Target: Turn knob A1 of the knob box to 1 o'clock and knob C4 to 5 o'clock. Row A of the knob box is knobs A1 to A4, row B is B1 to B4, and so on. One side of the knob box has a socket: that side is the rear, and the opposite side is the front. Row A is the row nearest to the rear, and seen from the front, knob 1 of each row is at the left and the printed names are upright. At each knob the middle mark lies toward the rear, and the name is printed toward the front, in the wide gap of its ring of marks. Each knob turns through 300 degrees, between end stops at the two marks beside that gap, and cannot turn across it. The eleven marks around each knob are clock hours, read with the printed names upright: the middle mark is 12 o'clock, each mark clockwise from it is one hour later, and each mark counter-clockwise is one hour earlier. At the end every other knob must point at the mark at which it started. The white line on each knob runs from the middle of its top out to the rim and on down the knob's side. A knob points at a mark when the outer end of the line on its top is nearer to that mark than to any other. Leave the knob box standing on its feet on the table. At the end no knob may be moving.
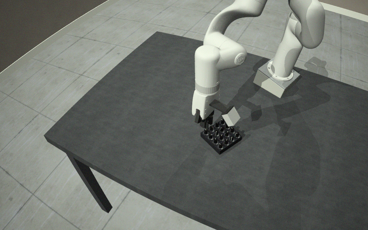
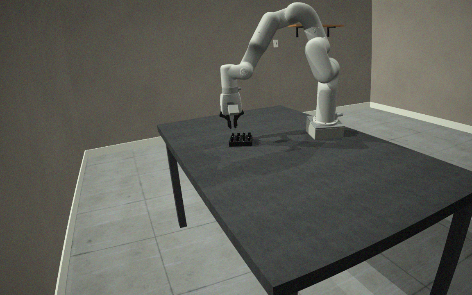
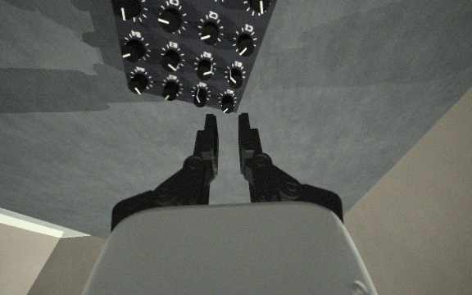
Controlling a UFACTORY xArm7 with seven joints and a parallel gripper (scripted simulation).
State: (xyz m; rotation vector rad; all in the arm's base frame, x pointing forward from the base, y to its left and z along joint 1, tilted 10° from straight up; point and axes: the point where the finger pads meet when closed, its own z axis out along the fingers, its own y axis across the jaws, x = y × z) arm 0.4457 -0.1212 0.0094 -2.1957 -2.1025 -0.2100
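The black knob box (image 1: 219, 136) stands on its feet on the dark table, also seen in the exterior view (image 2: 240, 139) and at the top of the wrist view (image 3: 191, 53). My gripper (image 1: 203, 123) hangs a little above the box's corner at knob A1 (image 3: 228, 101), clear of it in the exterior view (image 2: 232, 125). In the wrist view its fingers stand close together with a narrow gap and nothing between them. A1's white line points toward the near edge, slightly left. Knob C4 (image 3: 127, 8) sits at the upper left, partly cut off.
The robot base (image 1: 278, 78) stands on the table behind the box. The wrist camera block (image 1: 231, 116) hangs over the box's rear rows. The table's left edge (image 1: 56, 134) lies well away from the box.
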